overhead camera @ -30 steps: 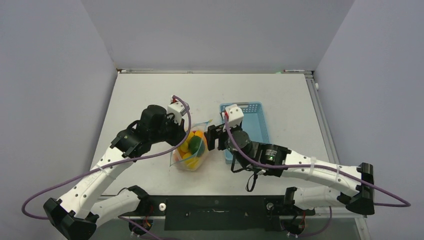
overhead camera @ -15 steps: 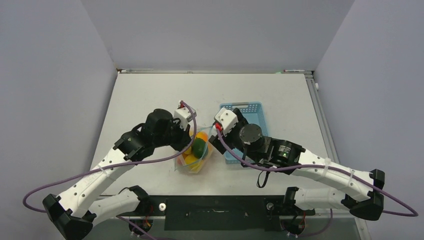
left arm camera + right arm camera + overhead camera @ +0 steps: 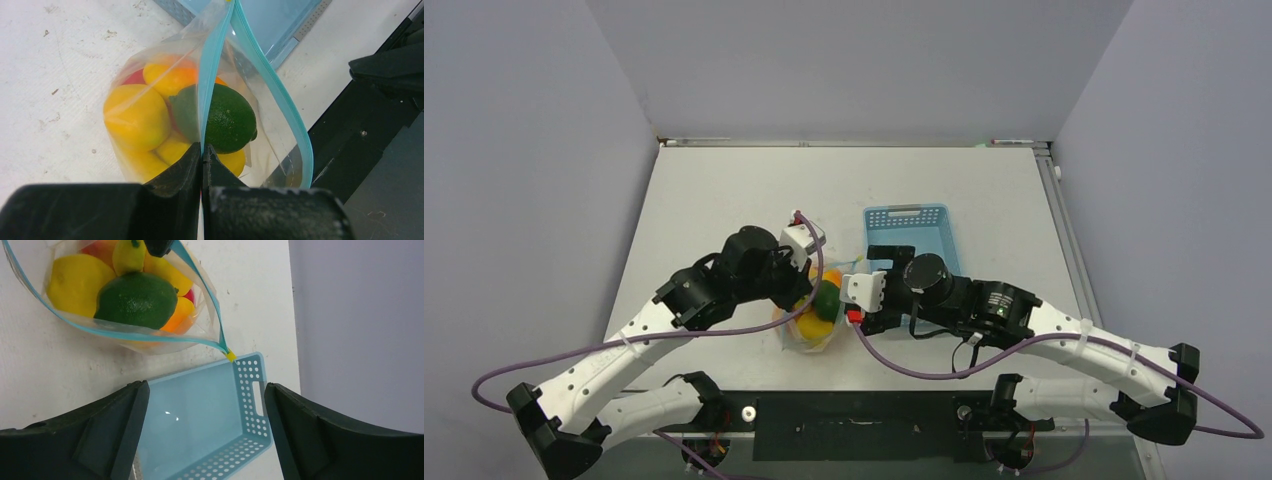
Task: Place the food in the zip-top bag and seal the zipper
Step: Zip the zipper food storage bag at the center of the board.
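One bag [image 3: 270,142] holds one lime [image 3: 227,117] by one basket [image 3: 247,385]

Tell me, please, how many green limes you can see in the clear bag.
1. The green lime lies on top of the other fruits inside the zip-top bag, just below its open mouth. Another could be hidden underneath them.

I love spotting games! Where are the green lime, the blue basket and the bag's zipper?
green lime [image 3: 136,299], right wrist view, middle of its skin.
blue basket [image 3: 195,412], right wrist view, its bare floor.
zipper [image 3: 206,90], left wrist view, midway along the teal strip.
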Action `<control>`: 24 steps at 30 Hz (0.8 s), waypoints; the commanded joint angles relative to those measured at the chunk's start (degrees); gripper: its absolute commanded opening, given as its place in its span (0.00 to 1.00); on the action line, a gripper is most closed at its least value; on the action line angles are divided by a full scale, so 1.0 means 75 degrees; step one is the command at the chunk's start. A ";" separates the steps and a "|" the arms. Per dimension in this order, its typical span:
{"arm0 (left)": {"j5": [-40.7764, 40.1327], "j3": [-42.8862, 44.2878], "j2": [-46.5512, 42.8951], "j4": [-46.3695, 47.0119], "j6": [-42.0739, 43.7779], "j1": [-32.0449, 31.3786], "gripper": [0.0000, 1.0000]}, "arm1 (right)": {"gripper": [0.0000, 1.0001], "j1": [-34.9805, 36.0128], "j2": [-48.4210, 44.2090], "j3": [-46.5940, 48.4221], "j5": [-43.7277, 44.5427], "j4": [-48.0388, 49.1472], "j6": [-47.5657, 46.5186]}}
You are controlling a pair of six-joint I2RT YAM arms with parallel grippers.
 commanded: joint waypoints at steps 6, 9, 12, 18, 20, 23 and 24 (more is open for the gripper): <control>-0.0144 0.0023 -0.0227 0.0115 0.0021 -0.0091 0.00 | 0.87 -0.0905 0.0385 0.0101 -0.1493 -0.0139 -0.2295; -0.0182 0.0020 -0.0225 0.0103 0.0003 -0.0116 0.00 | 0.86 -0.1198 0.0605 0.0225 -0.1817 -0.0028 -0.2591; -0.0197 0.0022 -0.0208 0.0102 -0.0002 -0.0123 0.00 | 0.85 -0.1440 0.0877 0.0340 -0.2087 0.0069 -0.2781; -0.0247 0.0030 -0.0207 0.0069 -0.0014 -0.0107 0.00 | 0.79 -0.1936 0.1425 0.0643 -0.2651 0.0313 -0.3021; -0.0232 0.0015 -0.0230 0.0088 -0.0014 -0.0115 0.00 | 0.78 -0.2085 0.1559 0.0721 -0.2855 0.0401 -0.3046; -0.0257 0.0022 -0.0257 0.0091 -0.0026 -0.0114 0.00 | 0.73 -0.2257 0.1768 0.0790 -0.3157 0.0498 -0.3061; -0.0263 0.0025 -0.0270 0.0086 -0.0026 -0.0113 0.00 | 0.71 -0.2292 0.1839 0.0812 -0.3230 0.0514 -0.3061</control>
